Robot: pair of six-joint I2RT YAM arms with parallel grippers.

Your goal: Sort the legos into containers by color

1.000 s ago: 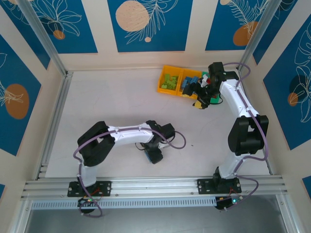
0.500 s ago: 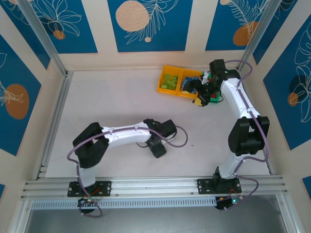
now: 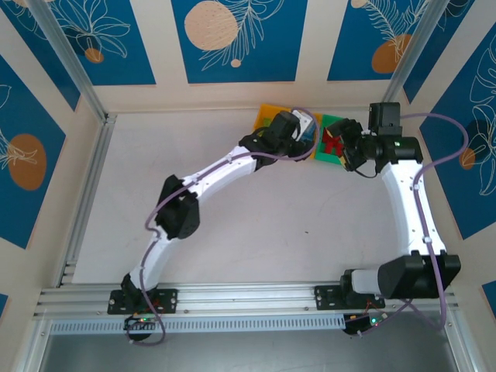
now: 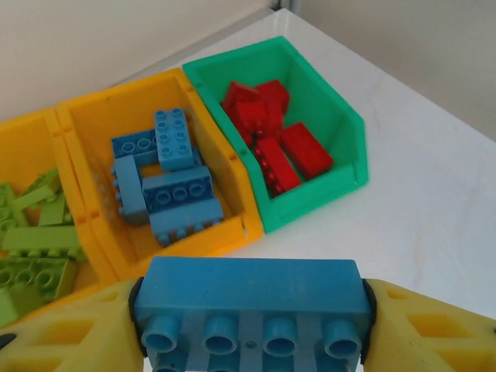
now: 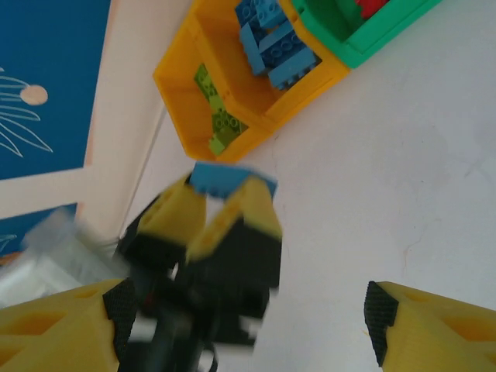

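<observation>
A light blue brick (image 4: 249,298) is clamped lengthwise between the yellow fingers of the left gripper (image 4: 249,325), studs towards the wrist camera. It hangs clear of the table (image 4: 434,194), just short of the front wall of the middle bin (image 4: 194,246) and not yet over its mouth. That orange-yellow bin already holds a loose heap of blue bricks (image 4: 167,182).

To one side of the middle bin and joined to it, the green bin (image 4: 318,201) holds the red bricks (image 4: 271,147). On its other side, the second orange-yellow bin (image 4: 23,147) holds the lime bricks (image 4: 35,248). From above, the left arm is stretched far out, with its wrist over the row of bins. The right gripper (image 5: 248,318) waits beyond the green bin, away from the middle bin, with its fingers wide apart and nothing between them.

The step in hand looks like the delivery of a blue brick to its own colour. Judging by these views, the next move calls for a short carry forward until the brick sits squarely over the middle bin. The claw should then part so that the brick drops onto the heap. The brick is long compared with the space left there, so it should be lined up along the bin. That would keep an end from catching the shared wall and tipping over to the red bricks.
</observation>
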